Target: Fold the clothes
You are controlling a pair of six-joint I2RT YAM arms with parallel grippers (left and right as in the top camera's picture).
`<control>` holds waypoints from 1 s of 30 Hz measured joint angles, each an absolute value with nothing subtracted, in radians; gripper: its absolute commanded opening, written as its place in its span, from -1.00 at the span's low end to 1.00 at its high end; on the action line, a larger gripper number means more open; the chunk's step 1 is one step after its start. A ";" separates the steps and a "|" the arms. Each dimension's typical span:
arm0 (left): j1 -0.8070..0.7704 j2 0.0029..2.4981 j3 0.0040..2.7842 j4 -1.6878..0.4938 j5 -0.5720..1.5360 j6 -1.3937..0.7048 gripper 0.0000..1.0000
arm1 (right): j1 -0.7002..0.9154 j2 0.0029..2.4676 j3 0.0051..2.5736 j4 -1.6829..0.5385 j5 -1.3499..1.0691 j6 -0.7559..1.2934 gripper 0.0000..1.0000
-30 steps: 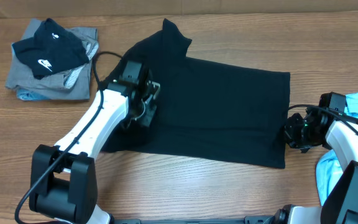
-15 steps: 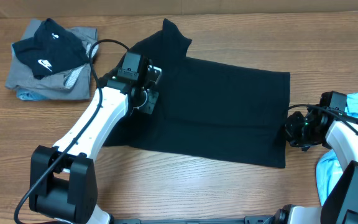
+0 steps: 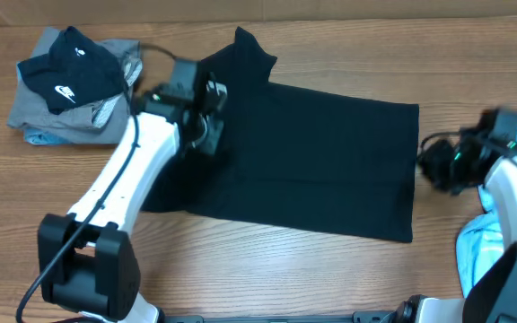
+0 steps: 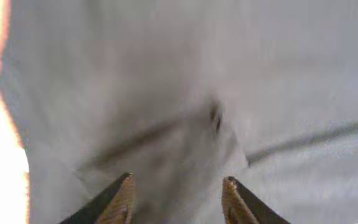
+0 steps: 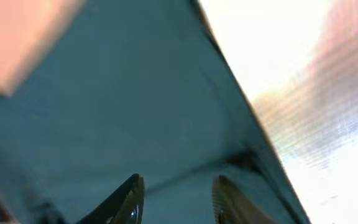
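Black T-shirt [image 3: 330,161] lies flat across the middle of the bench [image 3: 285,278], a long dark rectangle running left to right. One pointed flap sticks out toward the far edge. The right-hand edge is straight and the near edge slopes slightly toward the near right corner.

Left end effector [image 3: 206,115] is over the shirt's far left part, just beside the flap. Left wrist view: fingers [image 4: 115,202] apart, washed-out cloth [image 4: 229,74] with a few creases filling the frame, nothing clamped. Cannot tell whether the tips touch the cloth.

Right end effector [image 3: 440,163] sits just off the shirt's right-hand edge, blurred in the overhead view. Right wrist view: fingers [image 5: 128,198] apart, nothing between them, dark fabric [image 5: 135,112] and its edge below.

Far left corner of the bench: a small pile, black garment [image 3: 65,74] with a white swoosh on top of a grey garment [image 3: 88,121]. Right edge of the bench: a light blue cloth [image 3: 474,247] beside the right arm.
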State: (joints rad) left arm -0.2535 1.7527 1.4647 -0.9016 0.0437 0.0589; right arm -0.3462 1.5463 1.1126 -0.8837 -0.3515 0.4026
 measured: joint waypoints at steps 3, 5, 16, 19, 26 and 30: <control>-0.236 1.753 1.588 -0.883 0.043 0.062 0.08 | -0.344 1.532 1.269 -0.918 -0.352 0.397 -0.21; -0.227 1.752 1.636 -0.879 0.040 0.062 0.00 | -0.343 1.514 1.348 -0.941 -0.352 0.393 -0.21; -0.157 1.752 1.551 -1.271 0.046 -0.040 -0.28 | -0.333 1.498 1.235 -1.276 -0.314 0.391 0.07; -0.102 1.752 1.425 -1.266 0.063 -0.073 -0.25 | -0.333 1.499 1.133 -1.264 -0.307 0.392 0.11; 0.015 1.752 1.189 -1.155 0.102 -0.103 0.00 | -0.333 1.499 0.950 -1.173 -0.306 0.408 0.25; 0.061 1.753 1.098 -1.041 0.104 -0.106 0.04 | -0.333 1.499 0.857 -1.094 -0.304 0.450 0.26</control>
State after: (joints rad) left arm 0.0608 1.7527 1.0981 -1.0409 0.1043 -0.1062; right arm -0.3332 1.4990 0.8570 -1.0943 -0.3042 0.4496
